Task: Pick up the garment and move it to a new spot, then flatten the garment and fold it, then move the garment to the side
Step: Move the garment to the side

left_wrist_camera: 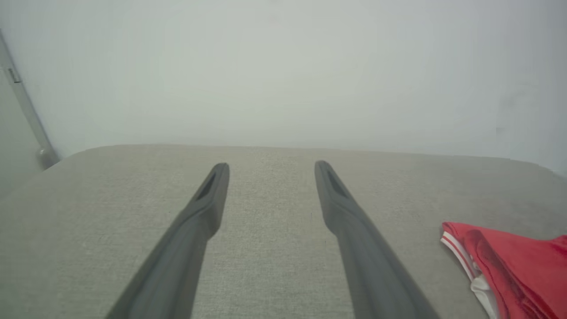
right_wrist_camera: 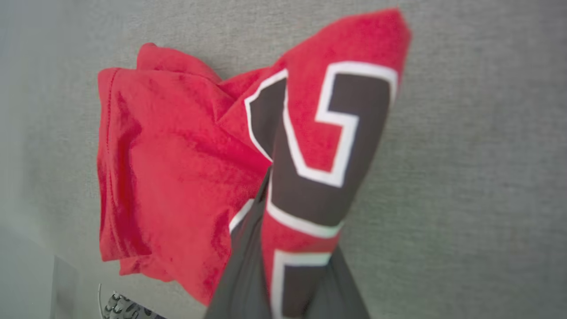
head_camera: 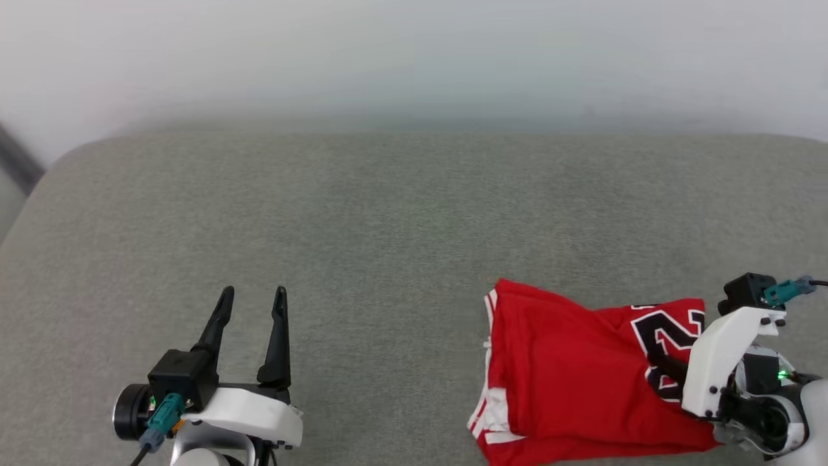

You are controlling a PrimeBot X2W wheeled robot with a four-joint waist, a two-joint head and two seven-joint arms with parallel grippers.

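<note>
The garment [head_camera: 569, 382] is a red jersey T-shirt with white striped trim and black white-outlined numerals, lying roughly folded on the grey surface at the lower right of the head view. My right gripper [head_camera: 669, 370] reaches into its right edge and is shut on the printed part; in the right wrist view a fold of the garment [right_wrist_camera: 310, 146] with the numeral drapes over and between the fingers [right_wrist_camera: 239, 274]. My left gripper [head_camera: 252, 301] moves open and empty above the surface at the lower left, well apart from the garment, whose striped edge [left_wrist_camera: 509, 266] shows at the right of the left wrist view beyond the open gripper [left_wrist_camera: 271, 170].
The grey fabric-covered surface [head_camera: 388, 220] stretches wide to the left and behind the garment, ending at a pale wall [head_camera: 414, 58]. A grey post [left_wrist_camera: 26, 110] stands at the surface's far left corner.
</note>
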